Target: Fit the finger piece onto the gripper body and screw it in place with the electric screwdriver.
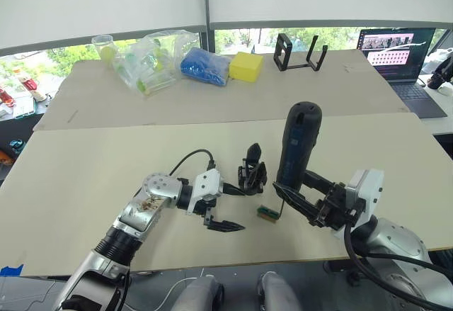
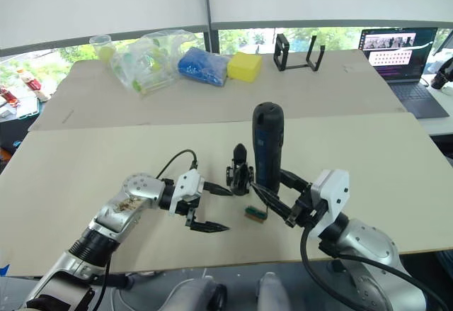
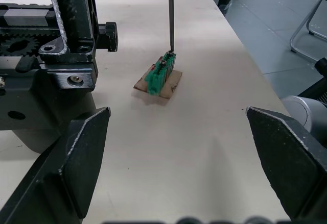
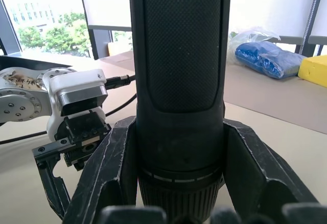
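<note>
Partly hidden: electric screwdriver [image 1: 297, 144] body behind right end effector [image 1: 301, 194] fingers [image 4: 110, 173].

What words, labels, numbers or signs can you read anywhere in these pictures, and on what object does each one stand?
No text can be read anywhere.
Laptop screen: rows of content, too small to read.
Electric screwdriver: a small red mark at its top, not a letter or number.
Small green block under the screwdriver bit: no legible marking.
Right gripper and left gripper: no labels visible.
</note>
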You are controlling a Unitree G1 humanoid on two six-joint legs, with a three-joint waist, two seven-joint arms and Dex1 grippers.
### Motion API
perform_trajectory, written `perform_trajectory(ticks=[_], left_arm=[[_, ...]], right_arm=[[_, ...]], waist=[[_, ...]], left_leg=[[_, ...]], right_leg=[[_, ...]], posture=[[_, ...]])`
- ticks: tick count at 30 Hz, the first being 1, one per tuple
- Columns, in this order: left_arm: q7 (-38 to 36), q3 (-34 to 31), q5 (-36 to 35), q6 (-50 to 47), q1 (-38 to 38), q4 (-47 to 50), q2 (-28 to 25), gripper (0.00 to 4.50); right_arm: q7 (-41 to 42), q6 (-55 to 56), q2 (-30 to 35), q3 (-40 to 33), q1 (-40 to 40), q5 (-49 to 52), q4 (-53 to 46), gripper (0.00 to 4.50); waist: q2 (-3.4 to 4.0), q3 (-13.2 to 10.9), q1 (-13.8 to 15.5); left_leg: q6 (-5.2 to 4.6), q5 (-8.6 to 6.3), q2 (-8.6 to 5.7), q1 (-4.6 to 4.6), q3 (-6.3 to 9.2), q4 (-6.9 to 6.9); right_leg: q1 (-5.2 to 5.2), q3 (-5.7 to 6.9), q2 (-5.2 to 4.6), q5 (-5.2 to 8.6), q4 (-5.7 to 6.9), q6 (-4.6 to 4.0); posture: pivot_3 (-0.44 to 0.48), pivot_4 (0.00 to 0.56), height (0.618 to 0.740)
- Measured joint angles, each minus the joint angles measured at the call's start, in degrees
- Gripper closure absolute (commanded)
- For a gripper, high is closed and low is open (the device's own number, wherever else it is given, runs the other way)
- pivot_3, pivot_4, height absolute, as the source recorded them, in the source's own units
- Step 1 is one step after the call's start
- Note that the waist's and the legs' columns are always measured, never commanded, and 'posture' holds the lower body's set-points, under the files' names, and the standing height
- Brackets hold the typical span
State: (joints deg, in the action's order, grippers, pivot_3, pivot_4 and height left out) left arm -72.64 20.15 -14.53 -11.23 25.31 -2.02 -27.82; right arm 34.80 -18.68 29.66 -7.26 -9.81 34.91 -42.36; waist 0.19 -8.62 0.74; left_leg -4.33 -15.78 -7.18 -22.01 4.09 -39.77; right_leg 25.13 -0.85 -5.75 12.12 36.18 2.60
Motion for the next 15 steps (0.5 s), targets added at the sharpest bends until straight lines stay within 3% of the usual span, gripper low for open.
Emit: perform_trajectory(ticks=[15], left_arm=[[0.0, 0.0, 0.0, 0.1, 0.0, 0.0, 0.0, 0.00]], right_arm=[[-0.1, 0.0, 0.1, 0.0, 0.1, 0.1, -0.3, 2.59]], waist=[[0.00, 0.0, 0.0]], left_leg=[[0.00, 0.00, 0.00, 0.00, 0.00, 0.00]], right_leg=[[0.00, 0.00, 0.00, 0.00, 0.00, 0.00]], posture=[[0.000, 0.150, 0.740]])
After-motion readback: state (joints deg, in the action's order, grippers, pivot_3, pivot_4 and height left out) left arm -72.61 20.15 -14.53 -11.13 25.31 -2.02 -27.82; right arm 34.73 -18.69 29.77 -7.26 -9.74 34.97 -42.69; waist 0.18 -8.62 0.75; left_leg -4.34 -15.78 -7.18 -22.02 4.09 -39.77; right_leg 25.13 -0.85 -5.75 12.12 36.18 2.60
